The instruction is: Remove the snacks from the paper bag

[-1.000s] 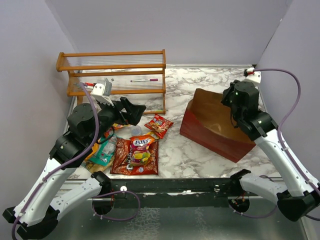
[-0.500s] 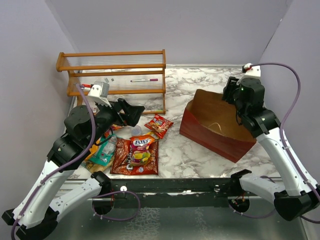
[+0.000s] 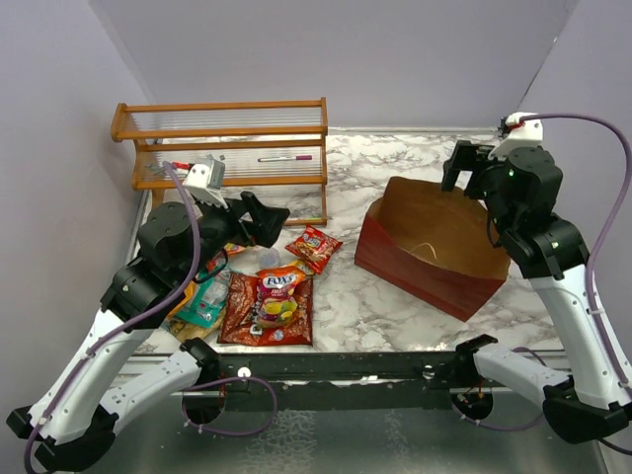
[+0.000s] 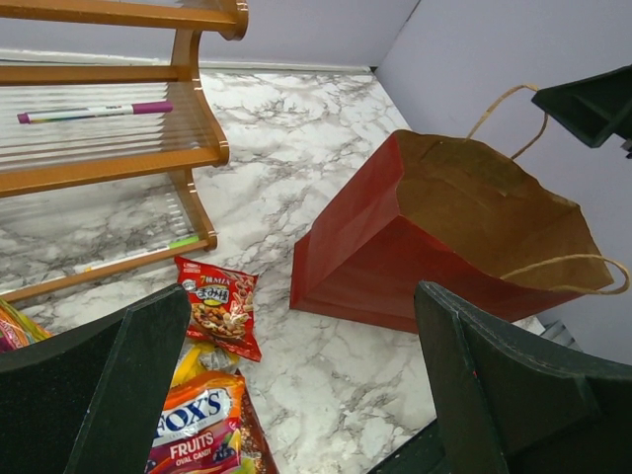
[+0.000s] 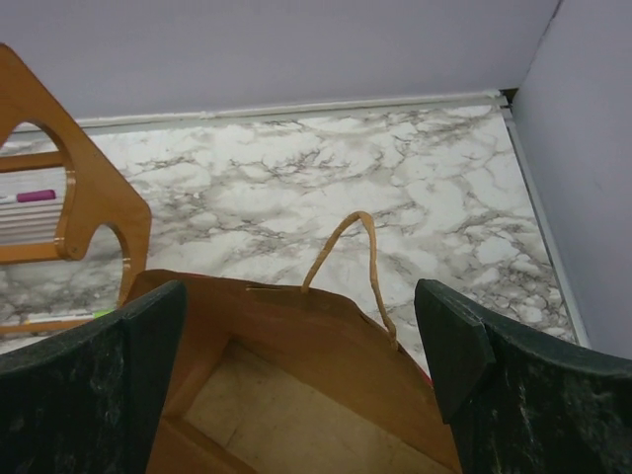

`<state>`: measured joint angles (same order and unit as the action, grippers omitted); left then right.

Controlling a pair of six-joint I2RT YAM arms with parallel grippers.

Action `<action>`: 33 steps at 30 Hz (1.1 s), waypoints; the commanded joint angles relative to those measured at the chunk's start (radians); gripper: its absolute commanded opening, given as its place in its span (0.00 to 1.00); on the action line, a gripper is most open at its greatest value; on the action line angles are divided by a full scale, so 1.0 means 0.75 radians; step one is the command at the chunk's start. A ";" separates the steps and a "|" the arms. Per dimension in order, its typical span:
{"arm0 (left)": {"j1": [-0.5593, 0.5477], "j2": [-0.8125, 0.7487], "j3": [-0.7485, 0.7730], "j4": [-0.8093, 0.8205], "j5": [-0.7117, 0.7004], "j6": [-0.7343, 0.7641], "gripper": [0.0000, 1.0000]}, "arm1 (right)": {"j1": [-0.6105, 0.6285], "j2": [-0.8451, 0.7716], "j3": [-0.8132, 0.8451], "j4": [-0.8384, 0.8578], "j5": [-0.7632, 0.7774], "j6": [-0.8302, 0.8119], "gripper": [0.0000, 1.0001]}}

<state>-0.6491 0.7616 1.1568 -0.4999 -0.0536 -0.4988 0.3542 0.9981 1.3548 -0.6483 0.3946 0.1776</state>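
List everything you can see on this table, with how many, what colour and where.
paper bag: one, dark red outside, tan inside, right of centre, mouth open
snacks: several overlapping, exact count unclear, red, orange, teal, yellow, piled near left
small red packet: one, apart from the pile, between it and the bag
wooden rack: one, orange-brown, ribbed clear shelves, far left
markers: at least two, one purple-capped, one green-capped, on the rack shelves
table: one, white marble, under everything
left gripper: one, black, open, over the pile's far end
right gripper: one, black, open, over the bag's far edge
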 commanded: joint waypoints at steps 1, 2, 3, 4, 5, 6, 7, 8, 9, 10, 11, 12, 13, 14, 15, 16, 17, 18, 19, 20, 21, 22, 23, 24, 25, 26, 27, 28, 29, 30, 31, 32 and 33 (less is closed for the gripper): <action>0.004 0.060 0.042 0.061 -0.113 0.144 0.99 | -0.002 -0.026 0.111 -0.063 -0.225 -0.054 0.99; 0.004 0.087 0.073 0.065 -0.152 0.184 0.99 | -0.003 -0.034 0.129 -0.058 -0.316 -0.079 0.99; 0.004 0.112 0.099 0.083 -0.203 0.228 0.99 | -0.002 -0.047 0.144 -0.051 -0.407 -0.097 0.99; 0.004 0.137 0.116 0.123 -0.245 0.277 0.99 | -0.002 -0.066 0.154 -0.036 -0.474 -0.100 0.99; 0.004 0.157 0.123 0.172 -0.288 0.330 0.99 | -0.002 -0.085 0.164 -0.025 -0.535 -0.102 0.99; 0.004 0.183 0.129 0.222 -0.334 0.377 0.99 | -0.002 -0.103 0.181 -0.015 -0.595 -0.105 0.99; 0.004 0.214 0.150 0.261 -0.374 0.425 0.99 | -0.002 -0.117 0.205 -0.009 -0.645 -0.102 0.99; 0.006 0.249 0.182 0.281 -0.410 0.462 0.99 | -0.002 -0.131 0.231 -0.003 -0.684 -0.092 0.99; 0.009 0.293 0.233 0.289 -0.438 0.489 0.99 | -0.002 -0.144 0.256 0.004 -0.715 -0.080 0.99; 0.015 0.346 0.292 0.295 -0.453 0.514 0.99 | -0.002 -0.158 0.277 0.012 -0.732 -0.065 0.99; 0.022 0.380 0.345 0.294 -0.459 0.533 0.99 | -0.002 -0.171 0.298 0.019 -0.739 -0.049 0.99; 0.029 0.407 0.401 0.292 -0.461 0.545 0.99 | -0.002 -0.180 0.318 0.022 -0.741 -0.039 0.99; 0.034 0.421 0.449 0.292 -0.460 0.556 0.99 | -0.002 -0.186 0.342 0.019 -0.734 -0.033 0.99; 0.037 0.427 0.489 0.298 -0.463 0.569 0.99 | -0.002 -0.195 0.363 0.010 -0.716 -0.024 0.99; 0.039 0.426 0.526 0.303 -0.472 0.578 0.99 | -0.002 -0.196 0.387 0.004 -0.700 -0.021 0.99; 0.039 0.420 0.555 0.303 -0.481 0.585 0.99 | -0.002 -0.203 0.411 -0.012 -0.684 -0.018 0.99; 0.039 0.406 0.580 0.304 -0.490 0.590 0.99 | -0.002 -0.210 0.431 -0.022 -0.673 -0.017 0.99; 0.039 0.386 0.587 0.315 -0.500 0.595 0.99 | -0.002 -0.216 0.448 -0.027 -0.666 -0.016 0.99; 0.039 0.358 0.577 0.334 -0.507 0.594 0.99 | -0.002 -0.227 0.461 -0.032 -0.662 -0.016 0.99; 0.039 0.328 0.555 0.350 -0.505 0.595 0.99 | -0.002 -0.241 0.469 -0.032 -0.658 -0.020 0.99; 0.039 0.299 0.534 0.363 -0.496 0.595 0.99 | -0.003 -0.256 0.467 -0.029 -0.657 -0.026 0.99; 0.039 0.270 0.513 0.367 -0.490 0.590 0.99 | -0.002 -0.268 0.465 -0.027 -0.653 -0.026 0.99; 0.039 0.244 0.497 0.365 -0.488 0.572 0.99 | -0.002 -0.281 0.466 -0.030 -0.642 -0.026 0.99; 0.039 0.217 0.486 0.358 -0.488 0.555 0.99 | -0.003 -0.293 0.467 -0.036 -0.632 -0.025 0.99; 0.039 0.192 0.477 0.346 -0.486 0.539 0.99 | -0.002 -0.301 0.472 -0.044 -0.621 -0.022 0.99; 0.039 0.170 0.473 0.335 -0.486 0.521 0.99 | -0.002 -0.311 0.470 -0.049 -0.603 -0.014 0.99; 0.039 0.148 0.469 0.321 -0.490 0.510 0.99 | -0.003 -0.324 0.465 -0.048 -0.595 -0.008 0.99; 0.039 0.131 0.469 0.306 -0.493 0.499 0.99 | -0.002 -0.337 0.457 -0.047 -0.593 -0.004 0.99; 0.038 0.114 0.470 0.291 -0.498 0.493 0.99 | -0.002 -0.346 0.452 -0.046 -0.592 -0.003 0.99; 0.039 0.103 0.472 0.280 -0.500 0.487 0.99 | -0.002 -0.349 0.446 -0.046 -0.589 0.000 0.99; 0.039 0.094 0.474 0.270 -0.502 0.483 0.99 | -0.002 -0.352 0.441 -0.047 -0.585 0.007 0.99; 0.039 0.087 0.474 0.260 -0.504 0.482 0.99 | -0.002 -0.351 0.436 -0.045 -0.580 0.011 0.99; 0.039 0.084 0.474 0.252 -0.507 0.480 0.99 | -0.002 -0.350 0.432 -0.044 -0.579 0.015 0.99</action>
<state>-0.6235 0.8295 1.5219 -0.2668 -0.4076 -0.1150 0.3538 0.7464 1.6939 -0.6662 -0.0708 0.1646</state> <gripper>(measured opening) 0.991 0.993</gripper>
